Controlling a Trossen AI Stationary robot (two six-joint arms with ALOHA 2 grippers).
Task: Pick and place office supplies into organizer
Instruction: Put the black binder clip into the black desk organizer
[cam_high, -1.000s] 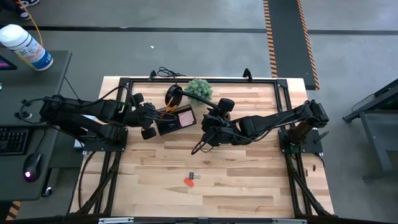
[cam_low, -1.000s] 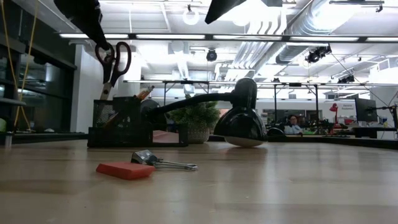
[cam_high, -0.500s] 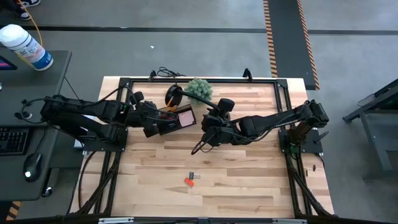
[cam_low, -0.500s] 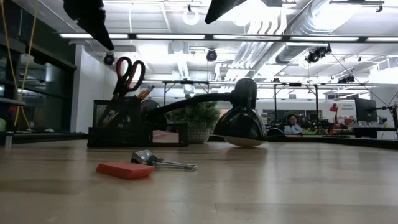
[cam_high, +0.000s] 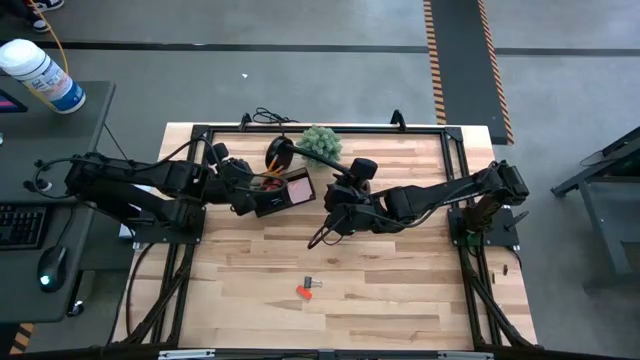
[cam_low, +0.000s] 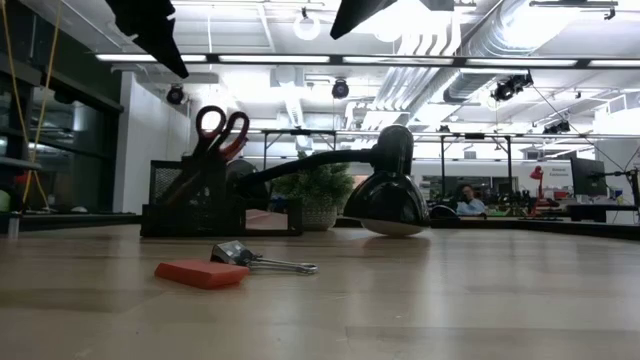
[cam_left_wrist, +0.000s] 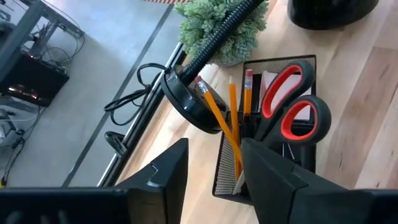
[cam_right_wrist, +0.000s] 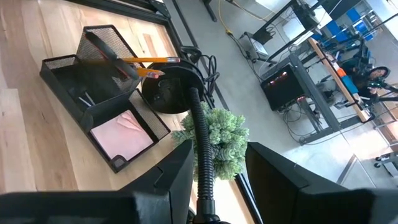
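Note:
The organizer (cam_high: 283, 194) is a dark mesh desk box at the table's far middle. Red-handled scissors (cam_left_wrist: 289, 115) stand blades down in its tall cup, and their handles (cam_low: 218, 128) lean out over the rim. Three pencils (cam_left_wrist: 233, 118) lean in the same cup. A pink sticky-note pad (cam_right_wrist: 121, 134) lies in the low tray. My left gripper (cam_left_wrist: 214, 155) hangs open just above and left of the cup, touching nothing. My right gripper (cam_right_wrist: 217, 168) hangs open above the lamp's neck. A red block (cam_high: 304, 291) lies on the near middle of the table.
A black lamp stands behind the organizer with its round base (cam_high: 279, 155) by the cup, its neck (cam_right_wrist: 200, 134) running right and its head (cam_low: 388, 200) on the table. A green fuzzy plant (cam_high: 321, 142) sits at the far edge. A metal binder clip (cam_low: 250, 258) lies beside the red block.
My left gripper has opened and let go of the scissors, then turned a little in place. The scissors, which hung from it with their tips in the cup, have dropped down into the cup and tipped over, so the handles now lean toward the lamp.

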